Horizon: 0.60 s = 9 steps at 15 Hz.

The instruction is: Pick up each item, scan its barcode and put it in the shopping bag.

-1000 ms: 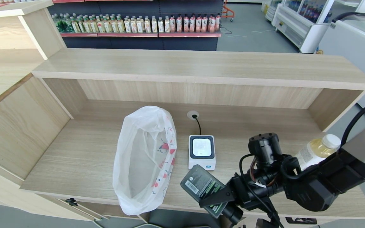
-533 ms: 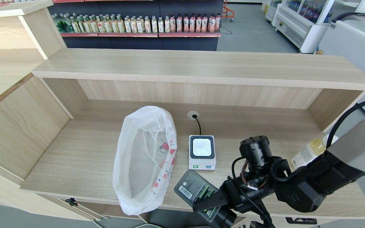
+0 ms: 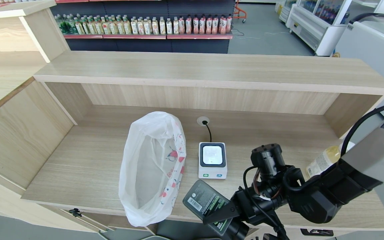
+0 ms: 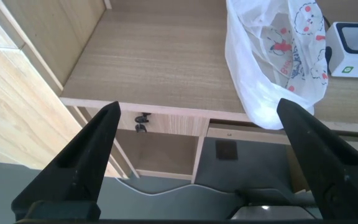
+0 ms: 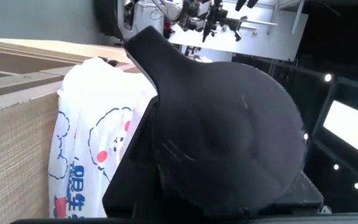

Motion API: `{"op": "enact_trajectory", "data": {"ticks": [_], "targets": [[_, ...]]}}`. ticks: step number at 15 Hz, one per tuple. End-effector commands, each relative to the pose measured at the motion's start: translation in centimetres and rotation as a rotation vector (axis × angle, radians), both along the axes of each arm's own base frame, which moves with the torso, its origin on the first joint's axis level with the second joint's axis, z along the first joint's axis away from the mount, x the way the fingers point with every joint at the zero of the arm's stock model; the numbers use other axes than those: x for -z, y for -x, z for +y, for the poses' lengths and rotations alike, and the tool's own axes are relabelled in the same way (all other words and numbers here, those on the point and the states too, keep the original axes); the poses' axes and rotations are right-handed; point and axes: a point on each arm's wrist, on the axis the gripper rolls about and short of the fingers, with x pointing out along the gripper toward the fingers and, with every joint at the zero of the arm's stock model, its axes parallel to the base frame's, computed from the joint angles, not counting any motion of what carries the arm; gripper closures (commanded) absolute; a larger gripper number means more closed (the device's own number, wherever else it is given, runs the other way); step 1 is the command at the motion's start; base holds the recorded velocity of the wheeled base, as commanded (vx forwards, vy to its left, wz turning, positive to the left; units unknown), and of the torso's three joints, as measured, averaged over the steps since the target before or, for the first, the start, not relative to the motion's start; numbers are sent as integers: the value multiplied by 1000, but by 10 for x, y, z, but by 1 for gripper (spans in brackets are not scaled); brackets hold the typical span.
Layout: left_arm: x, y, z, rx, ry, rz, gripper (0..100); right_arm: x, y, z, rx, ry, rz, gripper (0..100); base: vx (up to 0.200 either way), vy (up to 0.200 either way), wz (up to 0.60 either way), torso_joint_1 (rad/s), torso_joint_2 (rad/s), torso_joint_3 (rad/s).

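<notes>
Beside scanner [image 3: 212, 160], shopping bag [image 3: 176, 156] stands open.

Wood counter [image 3: 78, 160]: shopping bag [image 3: 152, 166], scanner [image 3: 212, 160] beside it, bottle [image 3: 322, 161] far right.

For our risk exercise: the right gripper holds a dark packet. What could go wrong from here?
1. The barcode on the dark packet faces up, like the scanner window, so a scan may fail unless turned.
2. The right gripper grips one end at the front edge of the counter; a slip could drop it off.
</notes>
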Motion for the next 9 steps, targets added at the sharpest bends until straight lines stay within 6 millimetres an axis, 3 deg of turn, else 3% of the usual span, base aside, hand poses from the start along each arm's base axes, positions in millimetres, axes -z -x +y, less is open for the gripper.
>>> {"op": "enact_trajectory", "data": {"ticks": [1, 9], "targets": [[0, 0, 0, 0, 2, 0, 0, 0, 1, 0, -1, 0, 0, 100, 0, 0, 0, 0, 0, 0], [0, 0, 0, 0, 0, 0, 0, -2, 2, -2, -5, -4, 5, 100, 0, 0, 0, 0, 0, 0]]}}
